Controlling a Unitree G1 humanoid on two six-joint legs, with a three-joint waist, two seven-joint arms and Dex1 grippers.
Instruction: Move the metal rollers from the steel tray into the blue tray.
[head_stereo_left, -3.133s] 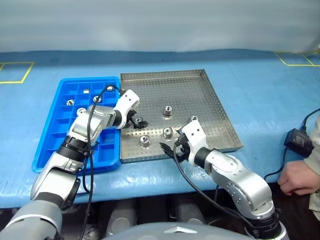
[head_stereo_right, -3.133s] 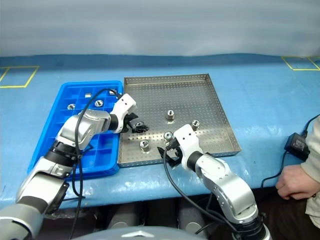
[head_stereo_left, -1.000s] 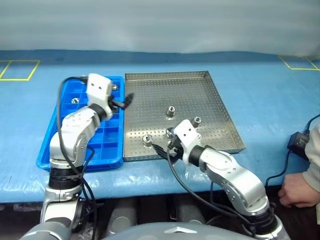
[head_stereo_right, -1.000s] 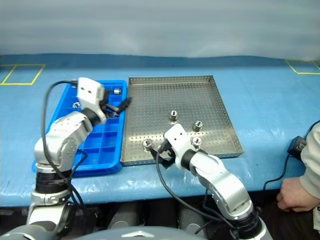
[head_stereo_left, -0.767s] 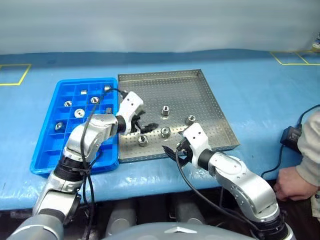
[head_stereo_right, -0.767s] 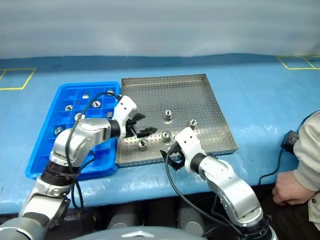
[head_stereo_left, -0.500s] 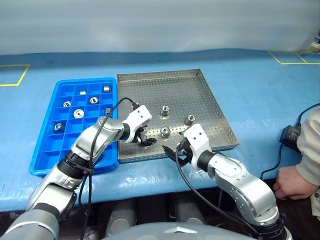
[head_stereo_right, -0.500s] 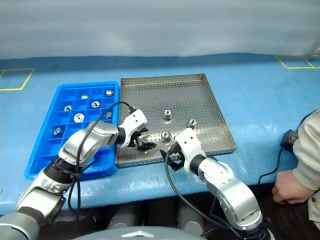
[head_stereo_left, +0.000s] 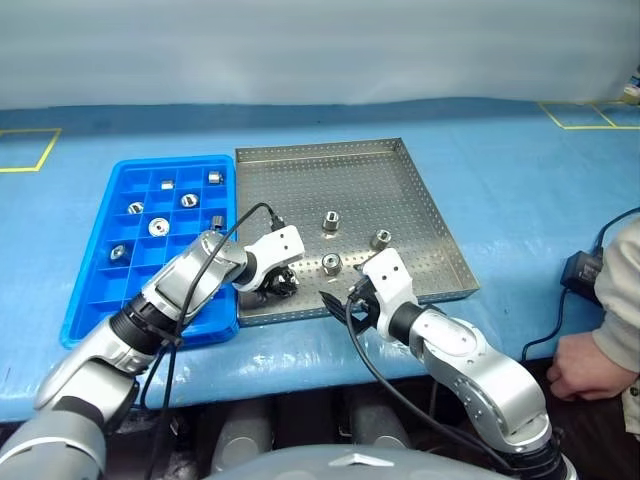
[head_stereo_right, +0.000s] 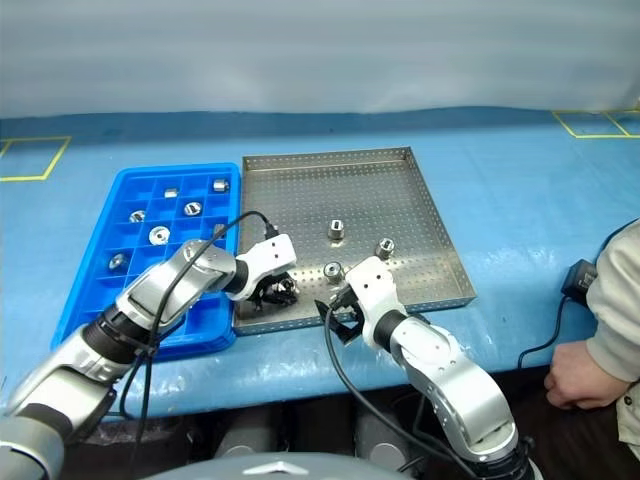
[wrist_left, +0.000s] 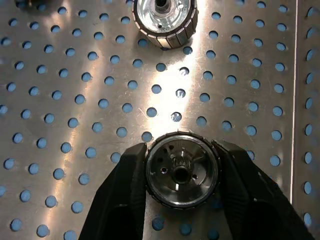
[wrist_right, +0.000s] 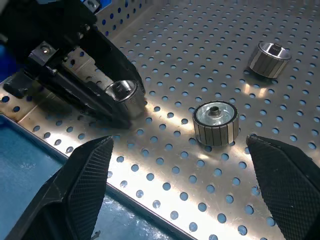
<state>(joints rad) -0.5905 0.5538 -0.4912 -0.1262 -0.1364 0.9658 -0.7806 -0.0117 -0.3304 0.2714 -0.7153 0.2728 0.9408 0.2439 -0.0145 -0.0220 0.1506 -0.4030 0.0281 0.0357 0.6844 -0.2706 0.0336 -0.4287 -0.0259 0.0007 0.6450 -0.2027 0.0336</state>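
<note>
Gripping stage, pick-up of one metal roller (wrist_left: 182, 169) from the steel tray (head_stereo_left: 400, 165). Left gripper (wrist_left: 182, 172): black fingers (wrist_left: 131, 192) closed against both sides of the roller, which sits on the perforated floor near the tray's front-left corner, not yet lifted. Next move, by judgement: raise the roller clear of the low rim, carry it left over the blue tray (head_stereo_left: 88, 300), release into a free compartment; the rim between the trays is the point to clear.

Right gripper (wrist_right: 177, 200): fingers spread wide, holding nothing, hovering low over the tray's front edge, just beside the left gripper.

Remaining in the steel tray: second roller (wrist_right: 215, 123) between the right gripper's fingers in its wrist view, untouched; third roller (head_stereo_left: 381, 239) further right; fourth roller (head_stereo_left: 330, 221) toward the tray's middle.

Blue tray: touching the steel tray's left side; several rollers (head_stereo_left: 159, 227) already lodged in compartments of the far half, near compartments vacant.
</note>
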